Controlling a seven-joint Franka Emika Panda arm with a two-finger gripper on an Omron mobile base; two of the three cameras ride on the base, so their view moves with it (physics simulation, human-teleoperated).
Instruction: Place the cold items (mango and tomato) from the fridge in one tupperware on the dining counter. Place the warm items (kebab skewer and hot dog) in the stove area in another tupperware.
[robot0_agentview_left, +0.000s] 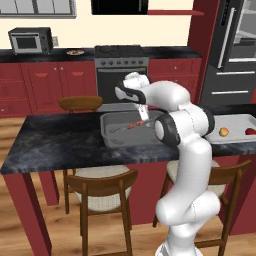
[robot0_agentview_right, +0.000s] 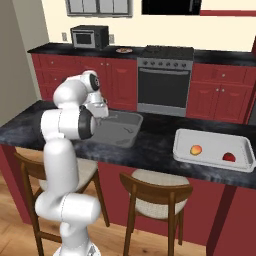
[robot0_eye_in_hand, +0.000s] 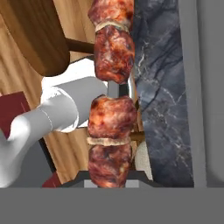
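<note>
In the left base view, the white arm bends over the dark marbled table (robot0_agentview_left: 55, 140), and its tool (robot0_agentview_left: 145, 117) hangs above a grey tupperware (robot0_agentview_left: 112, 137) that sits on the table. The tool is pinched on a kebab skewer (robot0_agentview_left: 135, 125), which juts out sideways over the inside of the tupperware, clear of its floor as far as can be seen. Further right on the same table lies a second, paler tupperware (robot0_agentview_left: 235, 122) with a mango (robot0_agentview_left: 224, 131) and a tomato (robot0_agentview_left: 249, 131) in it, a little apart from each other. Wooden stools (robot0_agentview_left: 102, 187) stand along the near side of the table; a stove (robot0_agentview_left: 121, 67) and a microwave (robot0_agentview_left: 31, 40) stand against the back wall.

In the right base view, the tool (robot0_agentview_right: 101, 111) is at the far left corner of the grey tupperware (robot0_agentview_right: 125, 131), largely hidden behind the arm. The pale tupperware (robot0_agentview_right: 212, 137) lies to the right, well apart, holding the mango (robot0_agentview_right: 196, 149) and the tomato (robot0_agentview_right: 229, 157).

In the hand view, the kebab skewer (robot0_eye_in_hand: 110, 118) runs up the middle, its browned meat chunks clamped at the bottom between the fingertips. To its right is the marbled table (robot0_eye_in_hand: 162, 87) and the grey tupperware wall (robot0_eye_in_hand: 210, 87).
</note>
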